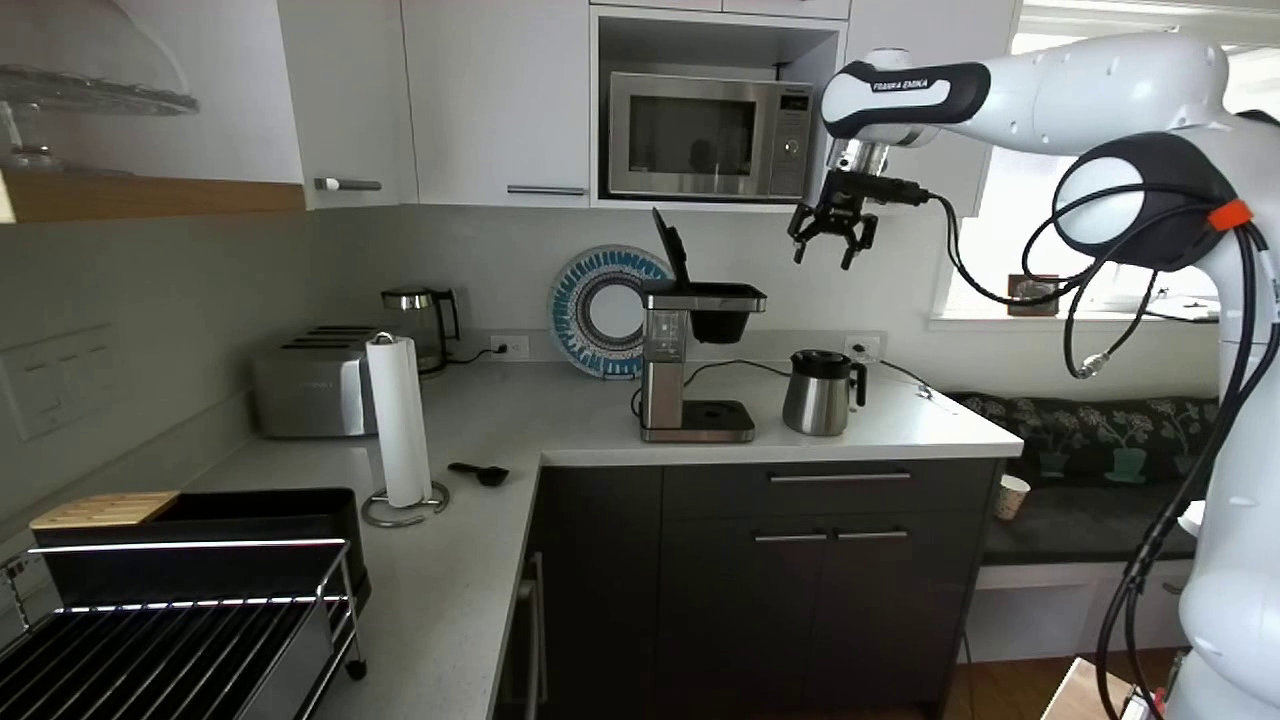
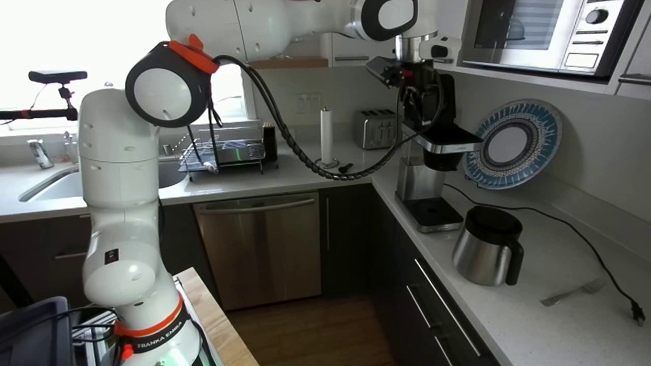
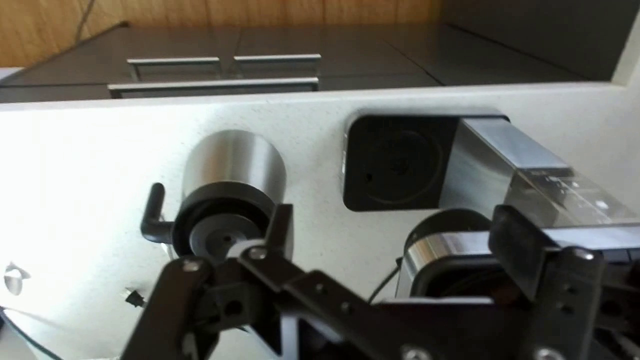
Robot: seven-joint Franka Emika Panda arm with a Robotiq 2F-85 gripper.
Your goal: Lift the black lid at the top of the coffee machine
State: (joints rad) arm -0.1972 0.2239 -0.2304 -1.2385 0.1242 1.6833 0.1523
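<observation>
Free air separates the gripper [image 1: 824, 256] from the black lid [image 1: 673, 246], which stands raised and tilted, off to one side. Lower on that side, the coffee machine [image 1: 664, 378] obstructs passage with its overhanging top; well below the gripper, the steel jug [image 1: 818, 398] occupies the counter [image 1: 590, 430]. Open space lies between the spread fingers [image 3: 520, 250].

Counter [image 1: 590, 425]: smooth, lt sheen. Coffee machine [image 1: 662, 388], nr front edge: brushed metal w/ blk plastic. Blk lid [image 1: 671, 247]: matt plastic. Jug [image 1: 814, 405], same edge: satin steel, blk plastic top. Toaster [image 1: 310, 395], nr rear corner: satin metal.
</observation>
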